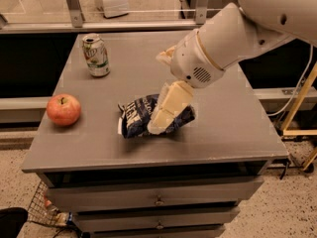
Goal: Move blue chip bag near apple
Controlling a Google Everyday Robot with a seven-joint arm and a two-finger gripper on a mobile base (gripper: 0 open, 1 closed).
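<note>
The blue chip bag (pixel 136 117), dark blue with white lettering, is at the middle front of the grey table (pixel 233 133). My gripper (pixel 166 112) comes down from the upper right and is open over the bag's right half, with one cream finger (pixel 168 105) lying across its front. The bag is on the tabletop. The apple (pixel 63 109), red-pink with a short stem, sits at the table's left edge, about a bag's width left of the bag.
A green-and-white soda can (pixel 96 55) stands upright at the back left of the table. Drawers (pixel 158 200) are below the tabletop. A metal rail and glass panel run behind the table. A wire basket (pixel 47 209) is on the floor at the lower left.
</note>
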